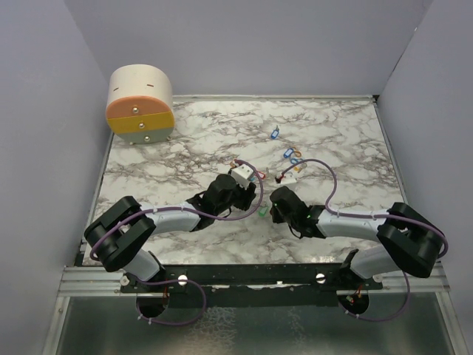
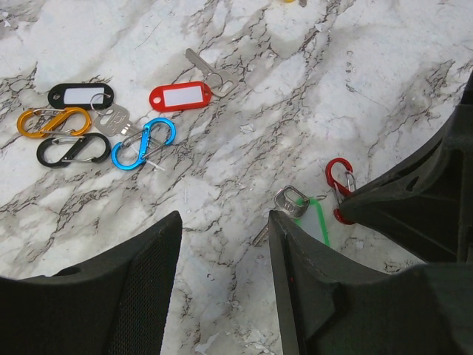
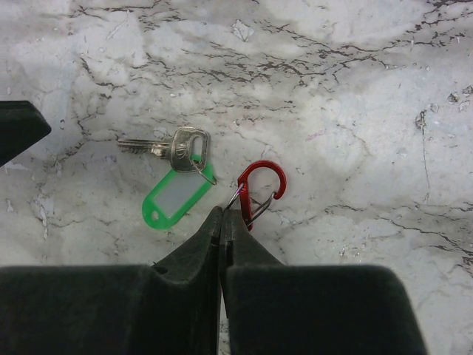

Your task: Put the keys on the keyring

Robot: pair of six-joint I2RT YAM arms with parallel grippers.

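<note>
While the left end effector (image 2: 225, 222) hangs over the marble bench (image 2: 355, 89) with jaws apart and empty, the right end effector (image 3: 222, 216) is closed, its tips touching the lower end of the red carabiner (image 3: 264, 166); whether it is pinched cannot be told. The key with green tag (image 3: 170, 201) lies flat just beside the carabiner, not touching it.

Lab-style robot test cell: plain lilac partition walls (image 1: 44, 96), marble-print tabletop (image 1: 347, 140), aluminium mounting rail (image 1: 96, 279).
</note>
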